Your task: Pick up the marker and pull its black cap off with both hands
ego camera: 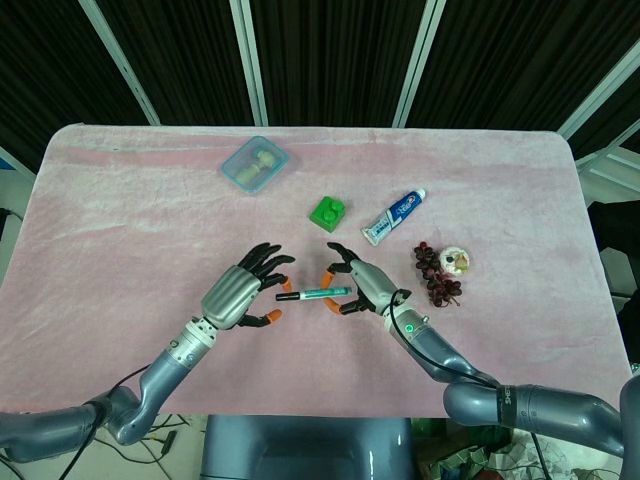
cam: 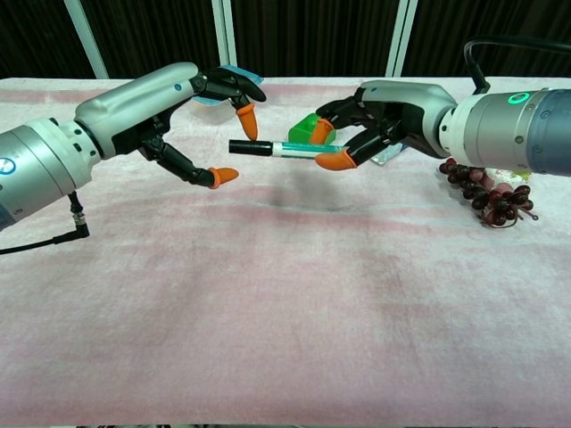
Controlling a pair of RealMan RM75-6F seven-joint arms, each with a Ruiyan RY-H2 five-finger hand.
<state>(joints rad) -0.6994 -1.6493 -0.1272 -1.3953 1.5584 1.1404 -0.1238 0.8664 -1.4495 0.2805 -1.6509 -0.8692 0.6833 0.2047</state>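
My right hand (ego camera: 358,283) (cam: 384,120) holds the marker (ego camera: 322,293) (cam: 294,150) level above the pink cloth, pinching its teal barrel between orange-tipped fingers. The black cap (ego camera: 288,296) (cam: 248,147) points toward my left hand. My left hand (ego camera: 243,288) (cam: 183,107) hangs just left of the cap with its fingers spread, thumb below and fingers above the cap end. No finger touches the cap, and the hand holds nothing.
A green block (ego camera: 327,211) (cam: 308,127), a toothpaste tube (ego camera: 393,216) and a lidded blue container (ego camera: 254,164) lie behind the hands. Dark grapes (ego camera: 436,275) (cam: 491,192) and a small round object (ego camera: 457,262) sit to the right. The pink cloth (ego camera: 120,230) covers the table.
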